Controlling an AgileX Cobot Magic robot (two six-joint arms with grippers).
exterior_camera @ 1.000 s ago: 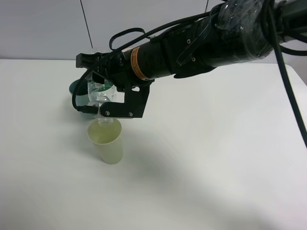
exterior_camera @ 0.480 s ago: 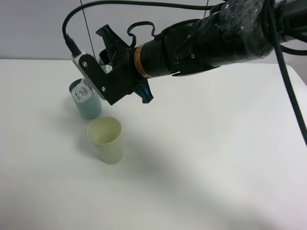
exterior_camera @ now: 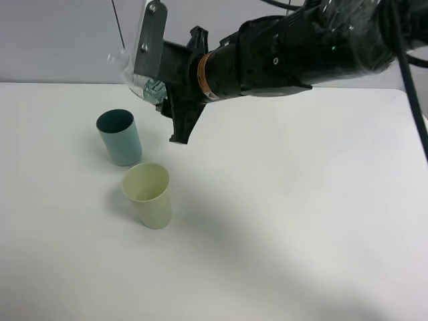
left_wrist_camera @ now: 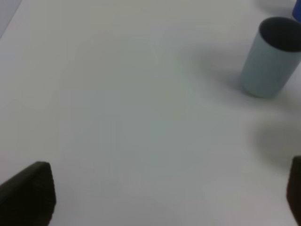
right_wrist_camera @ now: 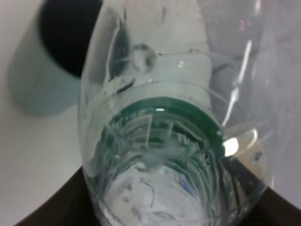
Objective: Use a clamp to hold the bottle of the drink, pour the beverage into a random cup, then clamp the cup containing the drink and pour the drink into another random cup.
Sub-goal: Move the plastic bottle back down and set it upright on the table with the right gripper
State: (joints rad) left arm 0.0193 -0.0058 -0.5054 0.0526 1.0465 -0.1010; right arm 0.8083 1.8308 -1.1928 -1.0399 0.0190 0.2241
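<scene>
My right gripper (exterior_camera: 144,61) reaches in from the upper right, raised behind the cups. It is shut on the bottle (exterior_camera: 137,79), a clear one with a green label, between its dark jaw plates. The right wrist view is filled by the bottle (right_wrist_camera: 155,141), with droplets inside and dark fingers (right_wrist_camera: 51,209) at its sides. The teal cup (exterior_camera: 120,138) stands upright below the bottle. In front of it the pale yellow-green cup (exterior_camera: 148,195) is upright; I cannot make out liquid in it. My left gripper (left_wrist_camera: 162,195) hangs open over bare table, nothing between its fingertips (left_wrist_camera: 28,195).
The white table (exterior_camera: 287,221) stretches wide to the right and front of the cups. In the left wrist view the teal cup (left_wrist_camera: 270,59) stands far off, and a blue object (left_wrist_camera: 297,10) shows at the frame's corner. A grey wall (exterior_camera: 60,40) backs the table.
The right gripper has swung the bottle up and back from its tipped pose over the yellow-green cup. The bottle is now raised behind the teal cup. The cups have not moved.
</scene>
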